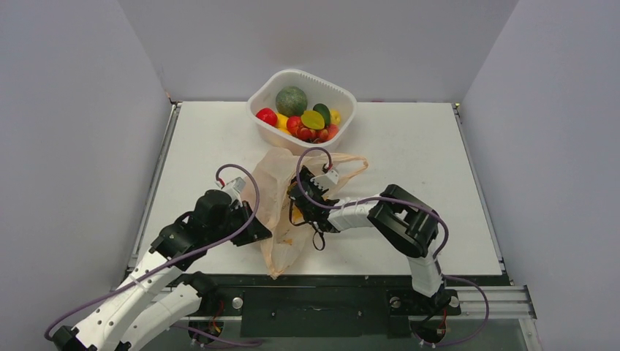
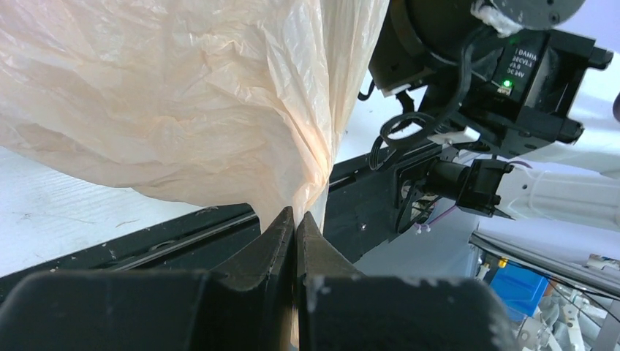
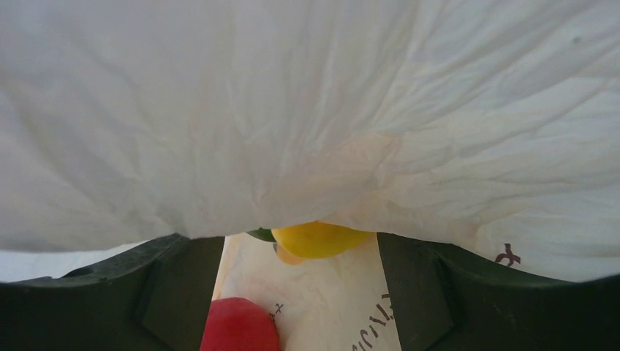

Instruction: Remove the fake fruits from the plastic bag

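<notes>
Peach-orange crinkled film, the plastic bag lies near the table's front edge, with white tabletop stretching to its right and the tub just beyond. Left gripper is clamped tight on a gathered fold. The right gripper stands wide apart inside the bag, with a glossy yellow fruit and a round red fruit between its fingers, apparently untouched.

The plastic bag sags low over my right gripper, leaving only a narrow slot between my 2 spread fingers. A yellow fruit blocks the slot's far end and a red fruit crowds its near left. My left gripper, pinching the bag's edge, has my right arm close ahead
</notes>
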